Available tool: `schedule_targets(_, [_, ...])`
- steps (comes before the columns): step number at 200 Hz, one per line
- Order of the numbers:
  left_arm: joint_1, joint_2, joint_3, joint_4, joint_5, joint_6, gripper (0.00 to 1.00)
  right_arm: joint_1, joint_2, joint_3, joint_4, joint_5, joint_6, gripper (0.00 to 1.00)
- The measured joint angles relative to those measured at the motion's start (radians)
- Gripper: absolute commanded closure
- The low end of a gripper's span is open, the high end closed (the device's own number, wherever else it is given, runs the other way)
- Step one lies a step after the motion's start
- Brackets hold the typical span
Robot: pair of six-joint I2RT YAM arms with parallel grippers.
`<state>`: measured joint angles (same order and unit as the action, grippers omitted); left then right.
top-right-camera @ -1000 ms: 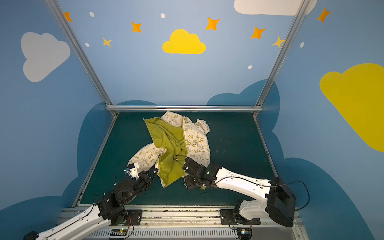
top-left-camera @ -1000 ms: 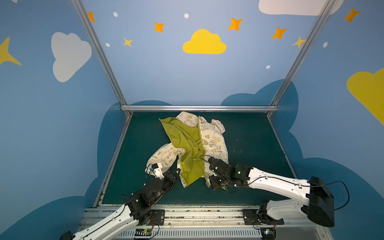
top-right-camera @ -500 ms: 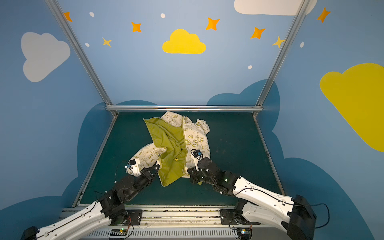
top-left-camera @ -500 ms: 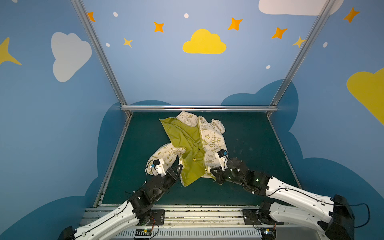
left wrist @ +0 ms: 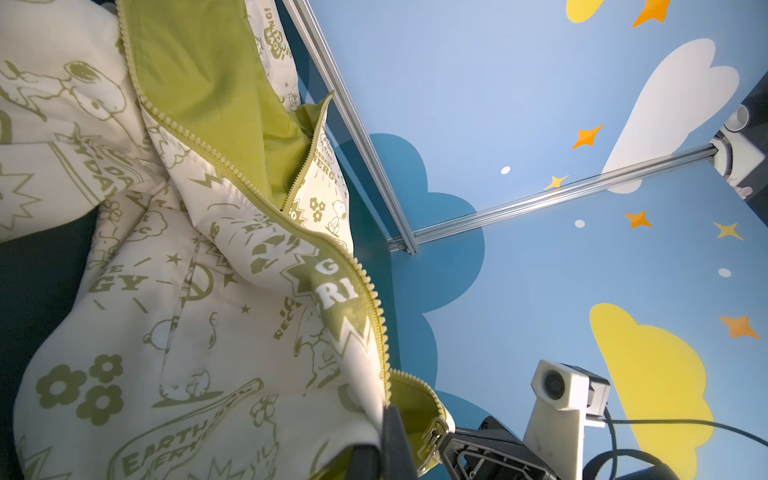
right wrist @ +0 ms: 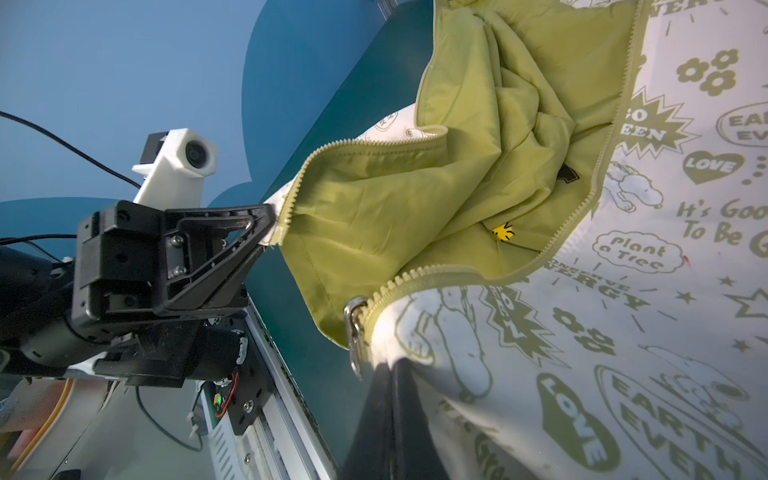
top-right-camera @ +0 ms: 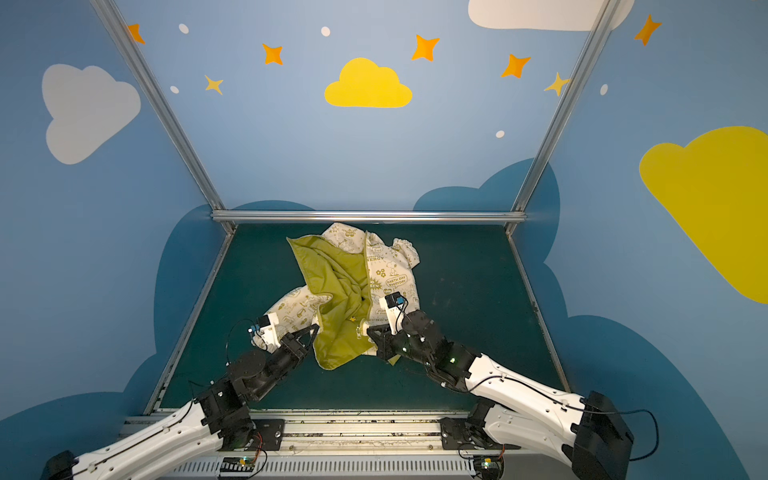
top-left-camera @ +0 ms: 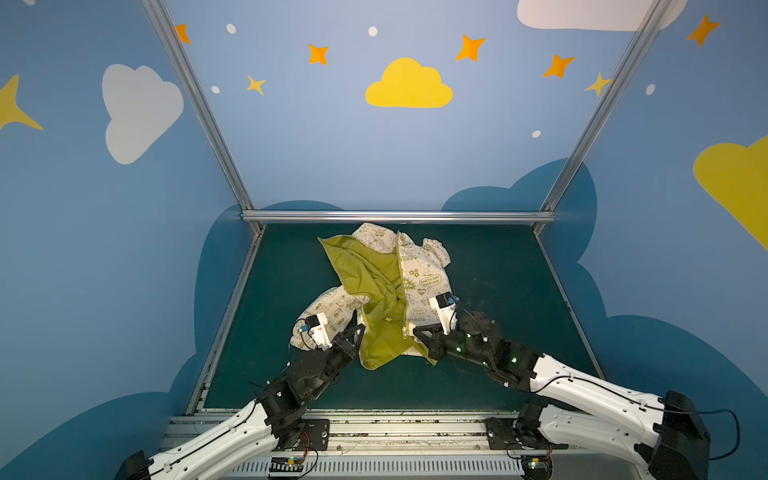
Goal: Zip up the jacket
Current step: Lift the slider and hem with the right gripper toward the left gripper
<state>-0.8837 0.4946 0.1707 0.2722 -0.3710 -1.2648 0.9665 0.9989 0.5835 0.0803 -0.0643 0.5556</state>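
**Jacket [top-left-camera: 424,282].** Quantity: one. It is cream with olive print and lies crumpled on the dark green tabletop [top-left-camera: 519,291], at the centre of both top views, with its hem toward the lower edge of the frame. The front is open. One panel is folded back so that the olive lining [top-left-camera: 365,274] faces up.

**Sleeves.** Quantity: two.
- One sleeve [top-left-camera: 328,307] sprawls toward the lower left.
- The second sleeve [top-left-camera: 434,249] is bunched at the upper right of the garment.

**Zipper.** There are two tooth rows and one metal zipper slider [top-left-camera: 404,331]. The rows stand apart along all the length that shows.

**Claws.** Quantity: two, both at the lower middle of the frame in both top views.
- The left claw [top-left-camera: 360,329] is pressed together, pinching the bottom corner of the folded-back panel.
- The right claw [top-left-camera: 416,331] is just to its right. It is pressed together on the cream hem, directly beside the slider.

**By view.**
- Both top views give the whole layout, and the grips are small there but visible.
- The right wrist view shows close up the left claw [right wrist: 266,228] with its tips clamped on the fabric corner where one tooth row ends. It also shows the slider [right wrist: 353,328] with its pull tab hanging at the foot of the other row.
- The left wrist view shows the printed outer face of the held panel, which the top views hide. The slider [left wrist: 432,436] and the right claw [left wrist: 478,453] sit close behind that panel's edge.
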Motion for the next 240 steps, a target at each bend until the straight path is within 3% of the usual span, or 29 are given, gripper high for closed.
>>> schedule_targets(74, [0.000,0.000,0.000,0.041,-0.026,0.021,0.97,-0.024,-0.024,-0.032,0.100,-0.038,-0.005,1.00])
schedule_targets(110, [0.000,0.052,-0.002,0.138,-0.007,0.065,0.97,-0.030,-0.006,-0.106,0.275,-0.117,0.006,1.00])
schedule_targets(161, [0.000,0.093,-0.011,0.439,0.059,0.301,0.97,-0.029,0.044,-0.119,0.473,-0.207,-0.038,1.00])
schedule_targets(240, [0.001,-0.023,-0.011,0.560,0.137,0.623,0.97,-0.023,0.074,-0.032,0.576,-0.297,-0.140,1.00])
